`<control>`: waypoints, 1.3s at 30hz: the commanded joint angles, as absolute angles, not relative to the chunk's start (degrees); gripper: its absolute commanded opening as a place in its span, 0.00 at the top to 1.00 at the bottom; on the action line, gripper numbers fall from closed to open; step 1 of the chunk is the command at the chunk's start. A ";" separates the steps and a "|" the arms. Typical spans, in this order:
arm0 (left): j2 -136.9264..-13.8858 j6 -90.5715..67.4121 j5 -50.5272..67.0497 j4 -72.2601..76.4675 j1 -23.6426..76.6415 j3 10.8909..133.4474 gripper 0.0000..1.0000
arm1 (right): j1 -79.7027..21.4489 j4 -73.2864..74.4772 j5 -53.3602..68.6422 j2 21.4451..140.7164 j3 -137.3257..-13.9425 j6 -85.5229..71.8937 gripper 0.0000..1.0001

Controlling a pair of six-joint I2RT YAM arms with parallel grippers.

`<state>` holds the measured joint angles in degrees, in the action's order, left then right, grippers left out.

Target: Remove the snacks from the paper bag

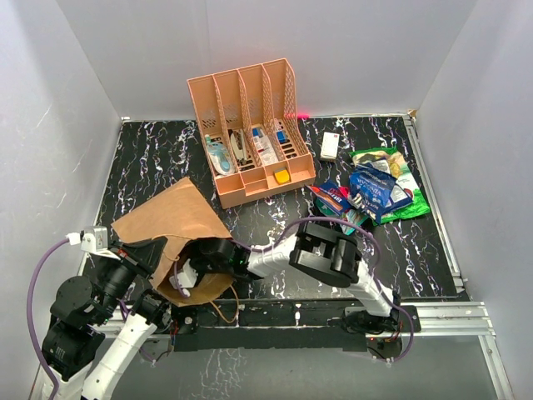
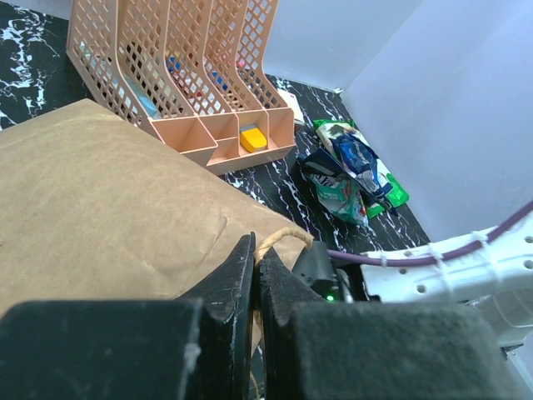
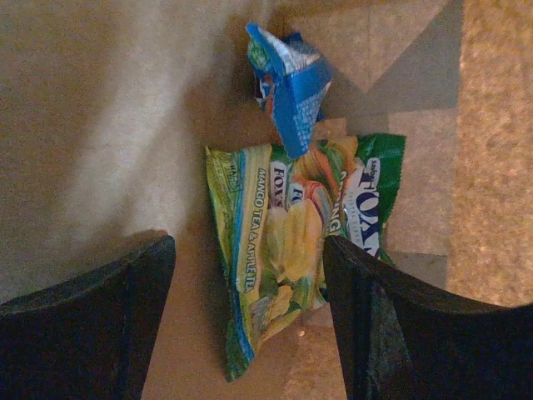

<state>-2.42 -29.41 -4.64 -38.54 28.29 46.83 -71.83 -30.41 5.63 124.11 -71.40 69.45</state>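
The brown paper bag (image 1: 171,218) lies on its side at the near left, mouth toward the arms. My left gripper (image 2: 257,250) is shut on the bag's twine handle (image 2: 287,236) at the mouth edge, and it shows in the top view (image 1: 158,252). My right gripper (image 3: 248,250) is open inside the bag, its fingers on either side of a green and yellow snack packet (image 3: 283,250). A small blue packet (image 3: 291,87) lies just beyond it. In the top view the right gripper (image 1: 196,267) is mostly hidden by the bag. Several snacks (image 1: 371,192) lie piled on the table at right.
The orange-pink file rack (image 1: 250,133) with small toiletry items stands at the back centre, also in the left wrist view (image 2: 183,75). A small white box (image 1: 330,147) lies to its right. White walls enclose the black marbled table (image 1: 266,225).
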 commanded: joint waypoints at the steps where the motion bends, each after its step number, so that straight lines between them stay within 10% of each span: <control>1: -1.85 -28.56 -3.30 -36.63 28.21 46.90 1.00 | -69.75 -34.39 3.24 128.20 -77.51 73.17 0.26; 7: -1.74 -28.48 -2.91 -36.59 28.21 46.90 1.00 | -68.20 -37.24 -2.14 135.78 -85.51 75.54 0.31; 20: -1.00 -29.12 -4.41 -37.47 28.21 47.41 1.00 | -66.49 -48.41 0.34 137.59 -90.59 71.95 0.91; 39: -2.09 -29.89 -8.00 -38.34 28.21 47.59 1.00 | -73.38 -52.60 4.72 107.84 -54.64 57.15 0.92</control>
<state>-1.02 -29.69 -7.16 -38.65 28.25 46.85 -69.71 -45.76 5.50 114.67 -58.08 61.63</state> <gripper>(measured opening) 0.013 0.102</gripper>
